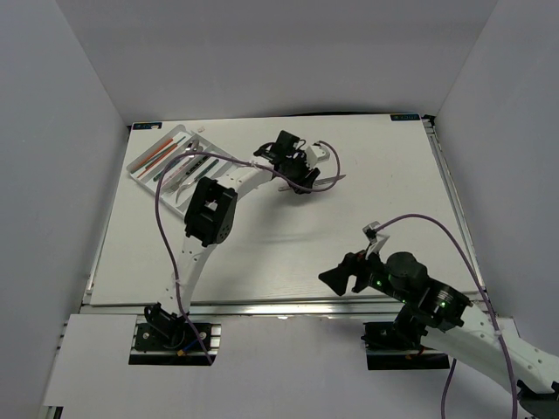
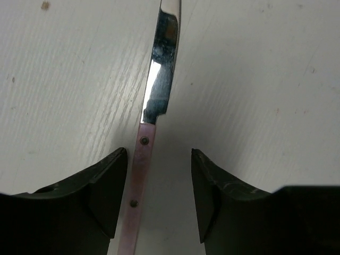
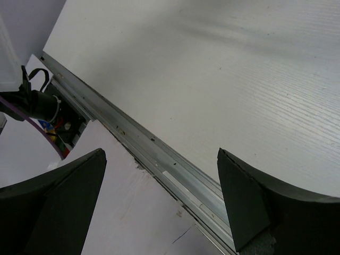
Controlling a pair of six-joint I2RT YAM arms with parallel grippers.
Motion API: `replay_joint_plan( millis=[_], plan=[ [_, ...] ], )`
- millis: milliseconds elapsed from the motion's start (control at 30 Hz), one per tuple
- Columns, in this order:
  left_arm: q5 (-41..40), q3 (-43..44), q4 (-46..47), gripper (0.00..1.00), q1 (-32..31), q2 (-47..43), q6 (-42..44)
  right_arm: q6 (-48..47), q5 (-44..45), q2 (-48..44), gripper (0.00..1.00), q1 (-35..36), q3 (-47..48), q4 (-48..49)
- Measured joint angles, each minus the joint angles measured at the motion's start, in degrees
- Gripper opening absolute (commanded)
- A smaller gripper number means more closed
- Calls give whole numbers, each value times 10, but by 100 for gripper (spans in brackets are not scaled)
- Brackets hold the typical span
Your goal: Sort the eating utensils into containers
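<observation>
One pink-handled steel knife (image 2: 158,79) lies on the white table (image 1: 367,166) toward its far edge, ungripped between the parted jaws of the left gripper (image 2: 159,159). The right gripper (image 3: 162,154) gapes wide, empty, at the near edge. One white tray (image 1: 140,171) sits in the far-left corner.

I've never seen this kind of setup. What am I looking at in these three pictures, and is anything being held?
Two robot arms are bolted at the near edge of a table. The overhead picture looks down from behind them; the other two come from wrist cameras, so the dark shapes below are each gripper's own fingers. A white tray at the far left holds several utensils. The left gripper, over mid-table, has its jaws apart on either side of a pink-handled knife that seems to lie on the table, unclamped. The right gripper is open and empty near the front edge.
</observation>
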Motion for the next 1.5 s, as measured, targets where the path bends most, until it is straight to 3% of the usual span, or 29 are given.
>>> replay_joint_plan(
  millis=[200,300,467,533,767,933,1267,1500],
  plan=[
    [-27,69,-105,59,1,23,48,10,4,-37,89,0,12,-28],
    [-30,80,-123,53,5,28,63,10,3,-32,89,0,17,-35],
    [-32,69,-113,22,12,25,73,10,-3,-9,89,0,26,-36],
    [-29,55,-101,0,12,19,70,10,-7,-5,89,0,28,-36],
    [-39,-29,-26,0,10,-21,56,10,-15,-6,89,0,33,-36],
    [-71,-141,22,0,9,-90,32,9,-15,-14,89,0,47,-37],
    [-116,-246,14,0,23,-173,5,3,-10,-33,89,0,68,-58],
    [-119,-314,7,0,91,-269,5,-5,4,-54,89,0,70,-75]
  ],
)
